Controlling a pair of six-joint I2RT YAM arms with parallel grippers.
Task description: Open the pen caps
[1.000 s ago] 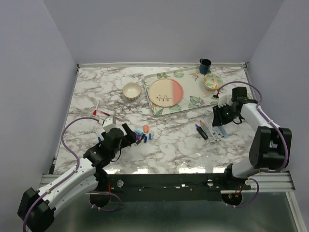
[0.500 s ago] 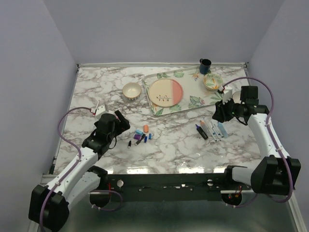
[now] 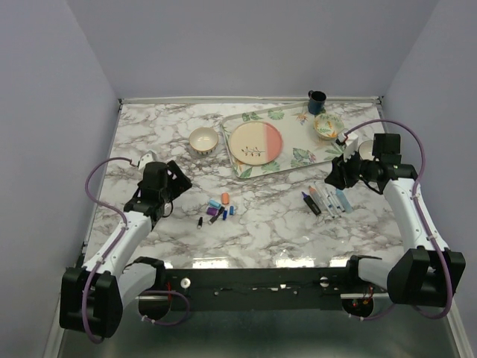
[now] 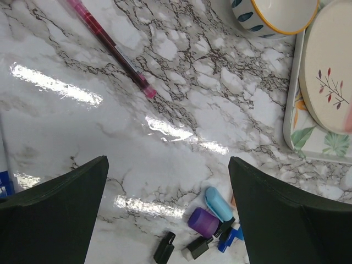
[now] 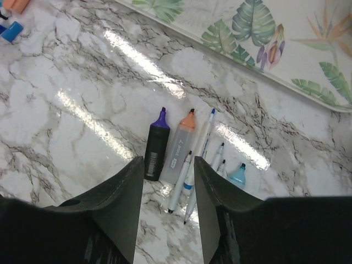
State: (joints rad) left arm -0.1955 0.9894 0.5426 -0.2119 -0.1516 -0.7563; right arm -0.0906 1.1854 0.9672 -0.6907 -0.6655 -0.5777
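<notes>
Under the two claws: pen caps in one heap, bare pens in one row.
Just in front of the left claw [image 4: 166, 160], a bit to its right, the pen caps [image 4: 212, 217] lie bunched in a small heap on the table [image 4: 181, 93]. I think they were put there to keep them apart from the pens. This claw is spread as wide as it goes. It holds nothing and touches nothing. Right in front of the right claw [image 5: 168, 160], the pens [image 5: 179, 148] lie side by side with their tips showing, so those look done. This claw is partly open, with nothing between its fingers. Far ahead of the left claw lies a pink pen [image 4: 110, 47]. I cannot tell if it has a cap.
</notes>
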